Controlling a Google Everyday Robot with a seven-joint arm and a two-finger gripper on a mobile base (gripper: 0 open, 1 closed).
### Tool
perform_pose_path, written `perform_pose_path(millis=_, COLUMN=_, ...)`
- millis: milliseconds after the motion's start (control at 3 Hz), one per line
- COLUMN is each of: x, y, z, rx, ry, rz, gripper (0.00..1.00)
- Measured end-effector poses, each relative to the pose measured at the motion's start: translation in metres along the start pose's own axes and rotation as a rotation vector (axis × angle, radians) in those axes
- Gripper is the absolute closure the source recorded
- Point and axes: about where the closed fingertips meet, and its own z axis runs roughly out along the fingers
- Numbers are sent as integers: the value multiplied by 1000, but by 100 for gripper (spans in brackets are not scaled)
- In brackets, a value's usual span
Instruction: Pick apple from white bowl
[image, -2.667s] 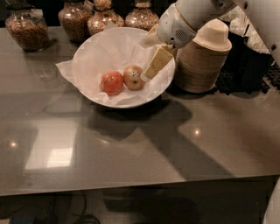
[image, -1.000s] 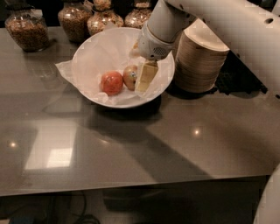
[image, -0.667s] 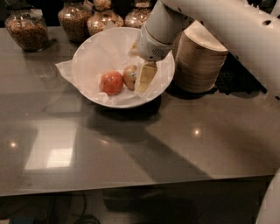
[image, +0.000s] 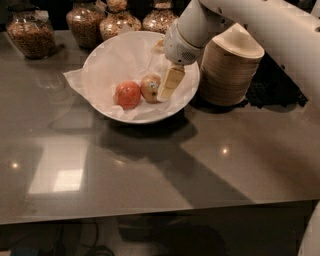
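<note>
The white bowl (image: 107, 55), lined with crinkled white paper, stands at the back middle of the table. In it lie the yellowish-tan apple (image: 150, 87) and, to its left, a red-orange round fruit (image: 128, 94). My gripper (image: 161, 75) reaches down into the bowl from the upper right and is open. Its near tan finger (image: 170, 82) stands right against the apple's right side. The other finger is mostly hidden behind the wrist near the bowl's far rim. The apple rests on the paper.
A stack of beige paper bowls (image: 230, 70) stands right of the white bowl, close to my arm. Several glass jars of dry food (image: 32, 32) line the back edge. The grey table (image: 150, 170) stretches toward the front edge.
The gripper has come down from the bowl's right rim into the bowl, beside the apple. Over the last second it has hardly moved. Both fruits lie where they were.
</note>
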Motion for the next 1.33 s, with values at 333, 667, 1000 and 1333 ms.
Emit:
perform_pose_path(millis=333, x=6, y=-5, z=-1, rx=26, ry=-16, rz=8, gripper=18)
perform_pose_path(millis=667, x=12, y=-2, z=9, rx=16, ry=-3, rz=7, gripper=28)
perform_pose_path(millis=1000, x=12, y=0, z=14, rx=7, ry=-3, rz=3, gripper=28)
perform_pose_path(millis=1333, x=16, y=1, z=26, rx=-24, ry=-22, rz=19, gripper=28)
